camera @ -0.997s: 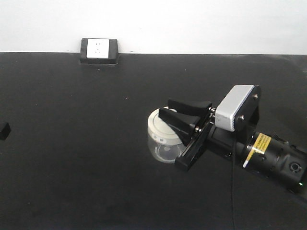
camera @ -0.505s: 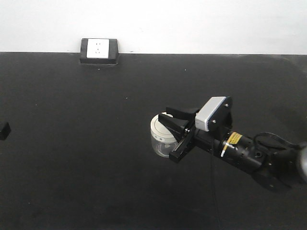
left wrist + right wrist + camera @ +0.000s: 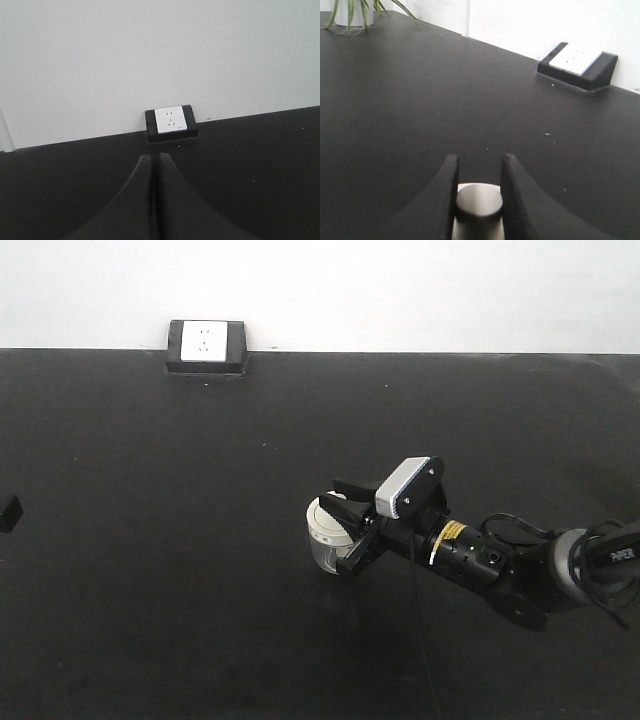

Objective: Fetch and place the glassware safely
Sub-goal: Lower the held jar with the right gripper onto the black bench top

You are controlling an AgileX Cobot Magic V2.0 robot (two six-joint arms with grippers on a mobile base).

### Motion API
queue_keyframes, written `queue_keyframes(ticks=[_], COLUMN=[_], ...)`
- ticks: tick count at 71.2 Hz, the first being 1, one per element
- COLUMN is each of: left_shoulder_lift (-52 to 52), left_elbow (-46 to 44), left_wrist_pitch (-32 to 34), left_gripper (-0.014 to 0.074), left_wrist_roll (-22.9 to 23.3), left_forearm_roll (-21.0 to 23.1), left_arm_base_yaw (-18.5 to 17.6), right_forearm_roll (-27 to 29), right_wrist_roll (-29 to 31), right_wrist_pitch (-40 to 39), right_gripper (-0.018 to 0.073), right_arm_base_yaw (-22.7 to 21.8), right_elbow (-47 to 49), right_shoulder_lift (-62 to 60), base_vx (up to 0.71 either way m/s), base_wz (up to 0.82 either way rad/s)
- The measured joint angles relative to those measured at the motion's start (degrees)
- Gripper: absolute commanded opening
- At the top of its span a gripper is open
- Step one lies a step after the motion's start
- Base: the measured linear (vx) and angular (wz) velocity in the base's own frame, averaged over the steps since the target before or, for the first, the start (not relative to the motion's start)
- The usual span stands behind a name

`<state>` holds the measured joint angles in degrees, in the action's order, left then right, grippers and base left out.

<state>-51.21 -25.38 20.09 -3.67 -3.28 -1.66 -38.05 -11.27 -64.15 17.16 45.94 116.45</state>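
Jar [image 3: 322, 538]: clear glass, cream-white lid.

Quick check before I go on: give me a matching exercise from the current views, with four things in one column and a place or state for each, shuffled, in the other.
Things:
1. jar
2. left gripper
3. socket box
4. right gripper

Places or states:
A. against the wall, at the far edge of the black surface
B. fingers either side of a round knob
C. fingers pressed together with nothing between them
D. clear body under a cream-white lid, on the black surface

Pairs: 1-D, 2-C, 3-A, 4-B
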Motion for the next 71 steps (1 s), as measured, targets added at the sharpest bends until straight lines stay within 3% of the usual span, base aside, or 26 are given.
queue_keyframes(ticks=[22,33,63,71], left_shoulder_lift=[0.00,0.00,0.00,0.00], left_elbow=[0.00,0.00,0.00,0.00], left_wrist_pitch=[0.00,0.00,0.00,0.00], left_gripper=[-0.0007,-0.0007,-0.0007,-0.0007], left_wrist_roll=[0.00,0.00,0.00,0.00], left_forearm_roll=[0.00,0.00,0.00,0.00], left_arm_base_yaw=[0.00,0.00,0.00,0.00], right_forearm_roll=[5.36,5.47,5.95,5.82], right_wrist_roll=[0.29,0.29,0.40,0.40], right_wrist_pitch=[-3.48,-3.55,-2.31,-2.00], right_gripper=[0.0013,0.0089,0.0599,0.0643], right_arm_base_yaw=[0.00,0.00,0.00,0.00], right_elbow=[0.64,0.64,0.64,0.64], right_shoulder_lift=[2.76,2.76,2.95,2.97], base_vx=[0.00,0.00,0.00,0.00], base_wz=[0.00,0.00,0.00,0.00])
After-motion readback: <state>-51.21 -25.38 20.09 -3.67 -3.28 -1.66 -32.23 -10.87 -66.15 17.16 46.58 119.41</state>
